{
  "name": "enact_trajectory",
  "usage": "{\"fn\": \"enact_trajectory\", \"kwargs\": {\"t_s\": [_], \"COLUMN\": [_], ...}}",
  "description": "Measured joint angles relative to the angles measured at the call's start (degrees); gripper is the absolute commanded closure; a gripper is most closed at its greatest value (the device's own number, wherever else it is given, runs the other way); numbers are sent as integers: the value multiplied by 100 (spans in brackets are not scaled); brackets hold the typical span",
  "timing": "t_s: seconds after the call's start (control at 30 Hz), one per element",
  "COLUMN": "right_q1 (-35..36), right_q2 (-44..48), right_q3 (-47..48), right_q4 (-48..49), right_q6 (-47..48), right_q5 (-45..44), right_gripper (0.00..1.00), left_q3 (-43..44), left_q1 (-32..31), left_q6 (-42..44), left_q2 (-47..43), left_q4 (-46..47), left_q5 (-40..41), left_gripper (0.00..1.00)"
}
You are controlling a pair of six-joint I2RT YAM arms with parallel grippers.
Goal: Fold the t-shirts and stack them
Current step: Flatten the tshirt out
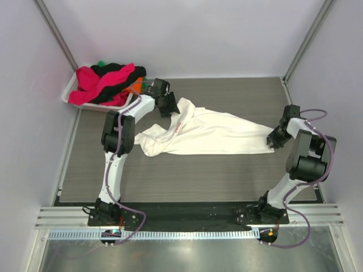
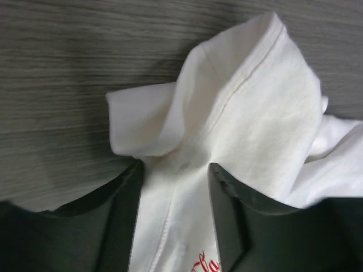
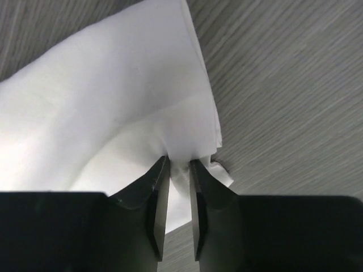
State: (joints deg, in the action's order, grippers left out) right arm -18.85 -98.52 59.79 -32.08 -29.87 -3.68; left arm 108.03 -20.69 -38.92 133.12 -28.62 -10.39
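Fabric spans the grey woodgrain worktop from above: a white t-shirt runs from the left end effector to the right end effector. Pink, black and orange t-shirts heap in a white bin at the far left. Left wrist: fingers close around a thick bunch above red lettering. Right wrist: fingers, nearly together, pinch a hem corner.
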Motion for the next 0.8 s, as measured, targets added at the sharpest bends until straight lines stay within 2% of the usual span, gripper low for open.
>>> {"fn": "enact_trajectory", "kwargs": {"t_s": [0.03,0.07,0.1,0.23,0.33,0.53,0.67,0.8], "right_q1": [0,0,0,17,37,44,66,68], "right_q2": [-15,-24,-31,-42,122,1515,2577,3338], "right_q3": [0,0,0,9,15,564,1482,2538], "right_q4": [42,83,127,210,155,-520,-1088,-1742], "right_q6": [4,33,42,33,35,17,17,15], "right_q5": [59,153,256,566,713,820,763,527], "right_gripper": [90,98,99,99,99,99,99,99], "left_q3": [35,46,46,-120,-422,-697,-216,907], "left_q1": [-46,-76,-109,-151,-153,-155,-164,-170], "left_q6": [-9,-79,-125,-166,-166,-155,-138,-131], "left_q2": [74,125,155,50,-363,-2173,-3574,-4448], "left_q4": [59,103,133,166,20,-588,-1102,-1762], "left_q5": [-37,-79,-116,-120,-39,339,643,962], "left_gripper": [67,95,100,100,100,100,100,100]}}
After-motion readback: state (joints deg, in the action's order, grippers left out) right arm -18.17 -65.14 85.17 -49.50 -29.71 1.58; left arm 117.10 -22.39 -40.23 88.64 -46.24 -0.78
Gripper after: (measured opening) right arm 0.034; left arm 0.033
